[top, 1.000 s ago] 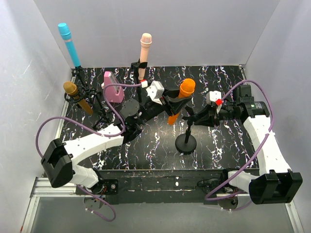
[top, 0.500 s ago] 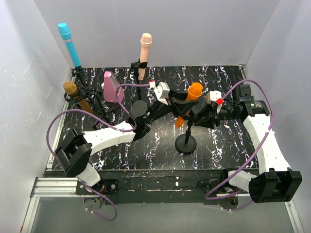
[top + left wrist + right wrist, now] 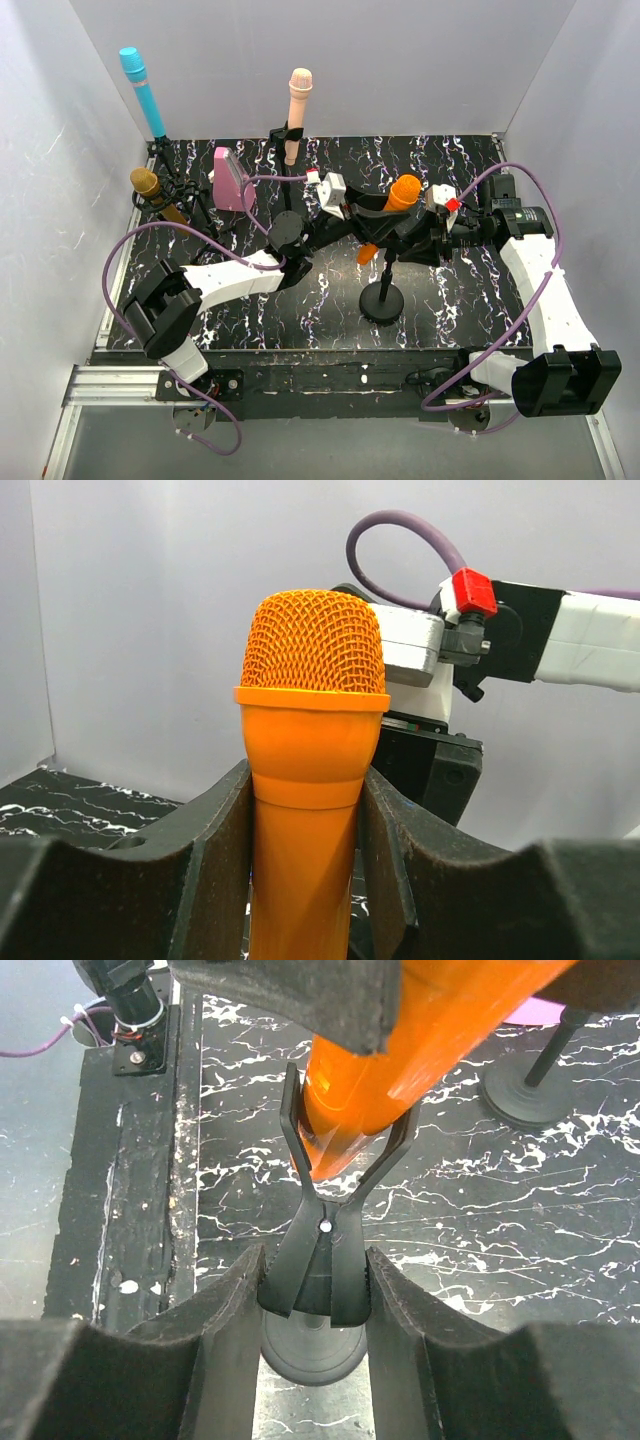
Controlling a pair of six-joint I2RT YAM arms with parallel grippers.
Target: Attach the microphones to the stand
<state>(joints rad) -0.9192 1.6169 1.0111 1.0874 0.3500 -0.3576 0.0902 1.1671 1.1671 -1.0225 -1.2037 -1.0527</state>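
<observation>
My left gripper (image 3: 366, 216) is shut on the orange microphone (image 3: 392, 210), whose mesh head fills the left wrist view (image 3: 311, 670). Its tail sits between the open prongs of the black stand clip (image 3: 325, 1260). My right gripper (image 3: 408, 243) is shut on that clip's handles, squeezing it open, atop the stand with the round base (image 3: 383, 300). The cyan-blue microphone (image 3: 143, 92), the gold one (image 3: 158, 200) and the peach-pink one (image 3: 296, 110) each sit in a stand at the back and left.
A squat pink block (image 3: 230, 180) stands at the back left. Another black round stand base (image 3: 528, 1095) is beyond the clip. White walls enclose the black marbled tabletop (image 3: 320, 300). A purple cable (image 3: 130, 260) loops off the left arm.
My left gripper has carried the orange microphone to the right and down, from left of the stand into the clip's open prongs. The right gripper has stayed on the clip.
</observation>
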